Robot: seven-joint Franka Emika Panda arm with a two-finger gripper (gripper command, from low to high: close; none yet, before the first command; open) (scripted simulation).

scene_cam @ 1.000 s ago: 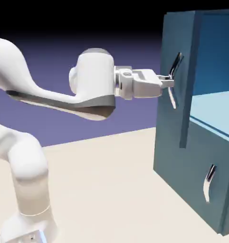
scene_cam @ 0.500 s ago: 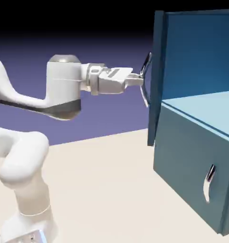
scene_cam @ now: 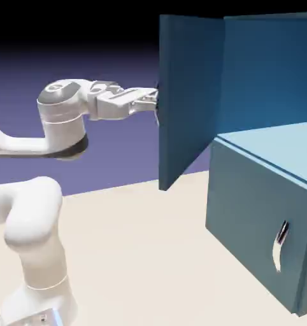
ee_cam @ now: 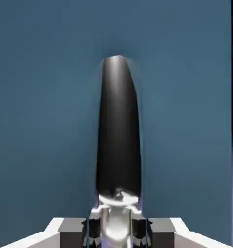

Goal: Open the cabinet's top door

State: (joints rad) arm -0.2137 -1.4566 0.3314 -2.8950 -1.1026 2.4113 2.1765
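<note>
Top door (scene_cam: 191, 95) is standing swung wide from the cabinet (scene_cam: 261, 216), on the exterior view's left of the opening. Its handle (ee_cam: 118, 131) is sitting between the fingertips; gripper (ee_cam: 117, 233) is closing on it, jaws nearly together, presumably so the arm can be pulling the panel round. Upper compartment (scene_cam: 267, 76) is showing bare blue walls and a paler floor (scene_cam: 277, 146), nothing visible inside. Lower door (scene_cam: 251, 210) is hiding whatever its compartment is holding. Opening is looking nearly done.
</note>
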